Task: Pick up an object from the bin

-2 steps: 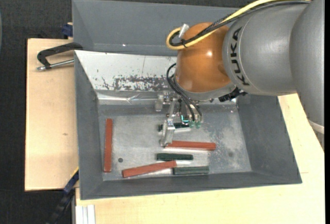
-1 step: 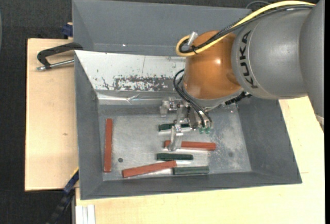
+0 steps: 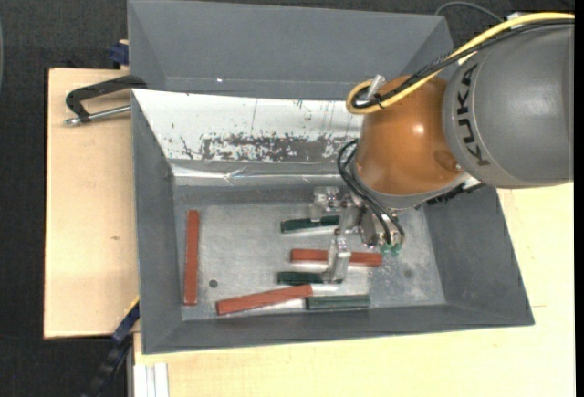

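Gripper [image 3: 338, 260] sat low over the short red bar [image 3: 308, 255] mid-bin; couldn't tell open or closed. You probably needed it centred across that bar.

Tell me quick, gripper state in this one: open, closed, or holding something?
Gripper: cannot be told, open or closed. It sits low at the short red stick in the middle of the bin.
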Controlling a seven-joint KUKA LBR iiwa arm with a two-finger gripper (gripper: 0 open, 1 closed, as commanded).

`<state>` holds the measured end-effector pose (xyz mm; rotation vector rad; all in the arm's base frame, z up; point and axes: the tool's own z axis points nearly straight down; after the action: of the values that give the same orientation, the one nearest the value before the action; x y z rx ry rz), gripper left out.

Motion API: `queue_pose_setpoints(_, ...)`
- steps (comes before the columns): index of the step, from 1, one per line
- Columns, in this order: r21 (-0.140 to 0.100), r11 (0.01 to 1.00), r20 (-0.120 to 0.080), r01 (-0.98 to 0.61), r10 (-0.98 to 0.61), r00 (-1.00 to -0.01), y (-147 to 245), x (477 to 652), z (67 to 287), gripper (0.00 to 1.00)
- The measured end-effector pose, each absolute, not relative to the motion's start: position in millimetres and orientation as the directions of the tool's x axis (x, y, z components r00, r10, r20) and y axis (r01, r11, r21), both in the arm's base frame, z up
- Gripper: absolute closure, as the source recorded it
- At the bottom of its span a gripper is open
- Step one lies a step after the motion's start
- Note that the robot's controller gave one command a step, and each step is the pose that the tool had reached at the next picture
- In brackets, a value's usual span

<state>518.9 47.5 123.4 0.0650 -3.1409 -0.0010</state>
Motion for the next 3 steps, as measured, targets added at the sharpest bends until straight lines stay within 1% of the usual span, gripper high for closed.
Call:
queue_pose_setpoints(1, 0.005, 0.991, -0.009, 0.136, 0.136, -0.991, 72.6, 537.4, 74.5, 1.0)
queue_pose_setpoints(2, 0.005, 0.991, -0.009, 0.136, 0.136, -0.991, 72.5, 537.4, 74.6, 1.0)
queue_pose_setpoints(3, 0.006, 0.995, 0.001, 0.101, 0.101, -0.995, 63.9, 559.7, 74.2, 1.0)
